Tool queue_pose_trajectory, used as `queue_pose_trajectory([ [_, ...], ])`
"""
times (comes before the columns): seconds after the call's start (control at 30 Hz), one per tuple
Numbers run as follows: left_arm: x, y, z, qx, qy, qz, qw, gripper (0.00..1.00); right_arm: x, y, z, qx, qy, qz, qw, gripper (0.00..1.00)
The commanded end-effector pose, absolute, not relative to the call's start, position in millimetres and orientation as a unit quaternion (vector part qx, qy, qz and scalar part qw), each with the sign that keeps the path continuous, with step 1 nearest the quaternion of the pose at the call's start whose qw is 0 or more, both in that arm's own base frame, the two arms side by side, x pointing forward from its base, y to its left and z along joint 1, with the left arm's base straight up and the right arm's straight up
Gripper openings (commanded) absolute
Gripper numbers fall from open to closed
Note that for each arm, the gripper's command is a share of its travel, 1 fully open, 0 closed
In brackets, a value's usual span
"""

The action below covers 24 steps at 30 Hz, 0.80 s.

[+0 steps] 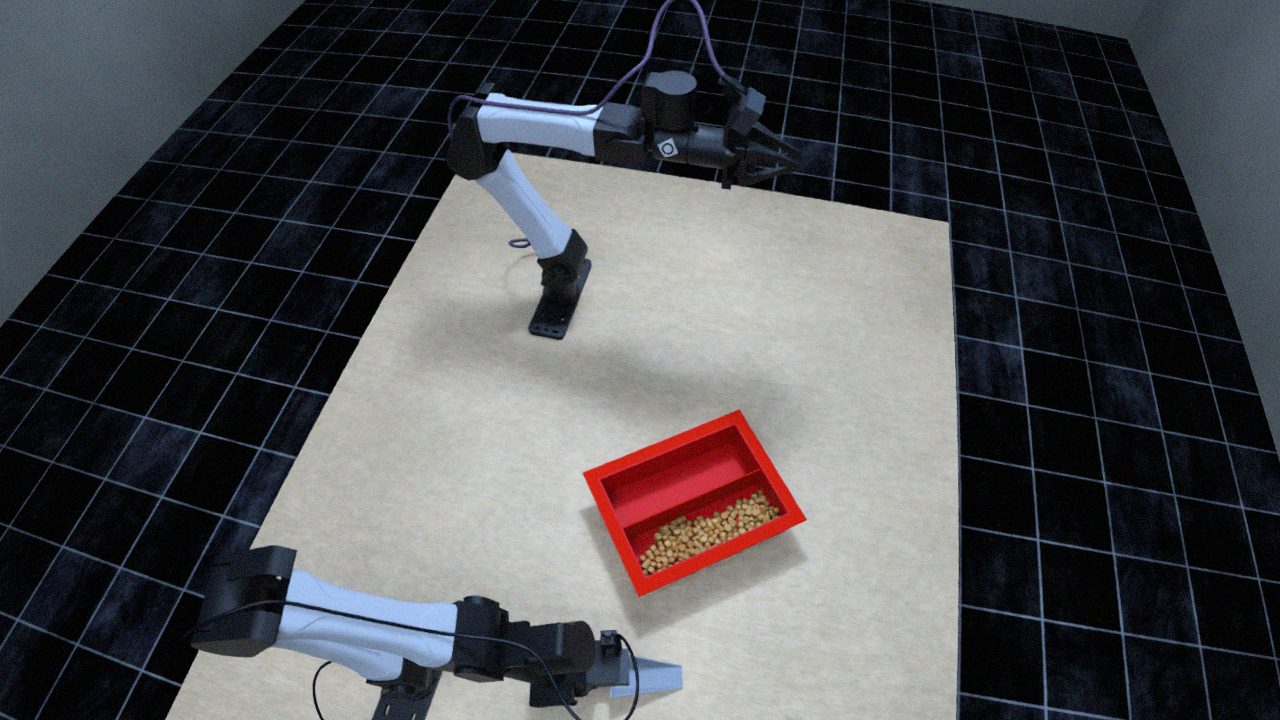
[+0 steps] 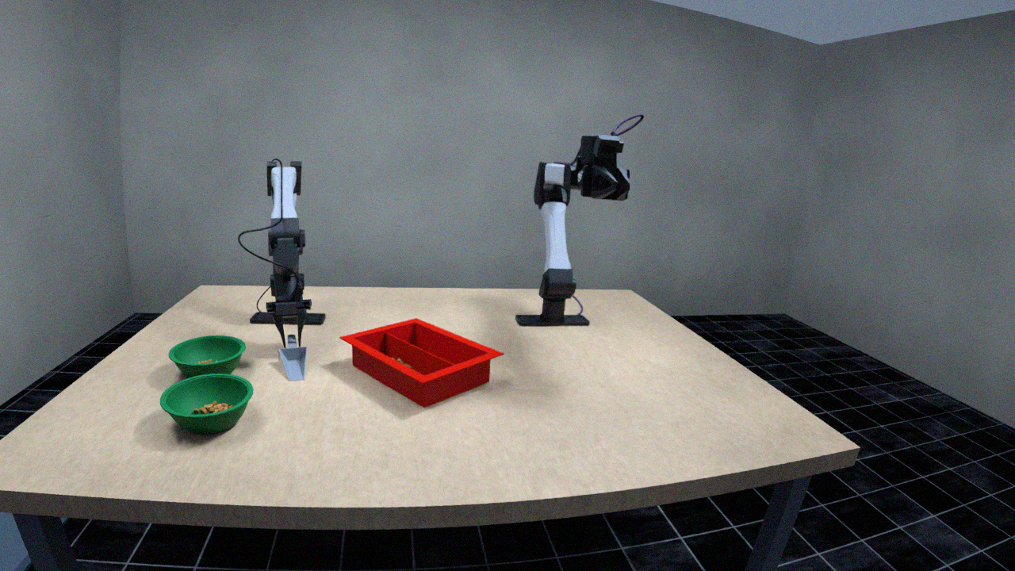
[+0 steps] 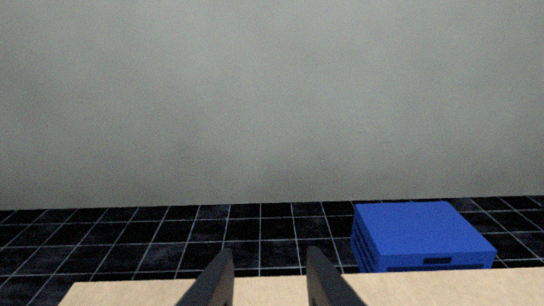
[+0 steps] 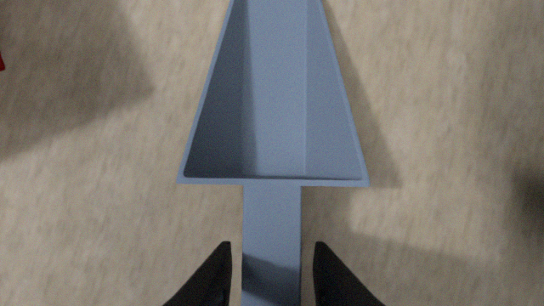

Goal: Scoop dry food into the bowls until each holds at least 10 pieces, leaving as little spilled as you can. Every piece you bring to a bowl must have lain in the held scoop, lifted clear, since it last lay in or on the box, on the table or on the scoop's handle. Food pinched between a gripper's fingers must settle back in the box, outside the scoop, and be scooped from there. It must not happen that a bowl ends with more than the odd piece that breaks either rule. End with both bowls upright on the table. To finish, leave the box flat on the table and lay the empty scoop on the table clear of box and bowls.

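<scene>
The blue-grey scoop (image 1: 660, 677) (image 2: 293, 365) (image 4: 278, 106) lies upright on the table, its pan empty. My right gripper (image 2: 291, 346) (image 4: 272, 254) is open around its handle, with a gap on each side. My left gripper (image 1: 798, 159) (image 3: 269, 262) is partly open and empty, high above the table's far end. The red box (image 1: 725, 548) (image 2: 390, 376) (image 4: 1, 61) stands flat. Food (image 1: 707, 532) (image 2: 400, 362) fills much of one compartment; the other looks empty. The front green bowl (image 2: 206, 423) holds several pieces (image 2: 212, 408). The back green bowl (image 2: 205, 369) shows some pieces; its bottom is partly hidden. Both are upright.
In the exterior view, the two bowls stand close together left of the scoop, and the box stands to its right. A blue case (image 3: 425, 225) stands on the floor beyond the table edge. The bowls are outside the top view.
</scene>
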<state>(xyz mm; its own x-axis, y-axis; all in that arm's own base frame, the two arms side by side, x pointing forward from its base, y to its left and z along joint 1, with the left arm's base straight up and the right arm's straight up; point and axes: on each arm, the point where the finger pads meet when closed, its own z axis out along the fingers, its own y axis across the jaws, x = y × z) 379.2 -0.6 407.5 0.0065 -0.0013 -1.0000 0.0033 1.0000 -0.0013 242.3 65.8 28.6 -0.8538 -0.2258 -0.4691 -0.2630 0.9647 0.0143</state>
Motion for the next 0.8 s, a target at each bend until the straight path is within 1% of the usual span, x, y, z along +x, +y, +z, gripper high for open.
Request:
queue_pose_trajectory([
  [0.0,379,-2,426,-0.001,0.693,-0.005,0.721,0.27,255,69,40,-0.127,0.956,0.044,0.260,0.32],
  [0.07,379,-2,426,-0.001,0.693,-0.005,0.721,0.27,245,67,43,-0.128,0.959,0.043,0.247,0.32],
  [0.4,379,-2,426,-0.001,0.693,-0.005,0.721,0.27,248,67,49,-0.126,0.958,0.044,0.254,0.32],
  [0.47,379,-2,426,-0.001,0.693,-0.005,0.721,0.27,235,63,57,-0.128,0.963,0.041,0.235,0.32],
  [0.77,379,-2,426,-0.001,0.693,-0.005,0.721,0.27,226,61,95,-0.128,0.962,0.042,0.238,0.32],
])
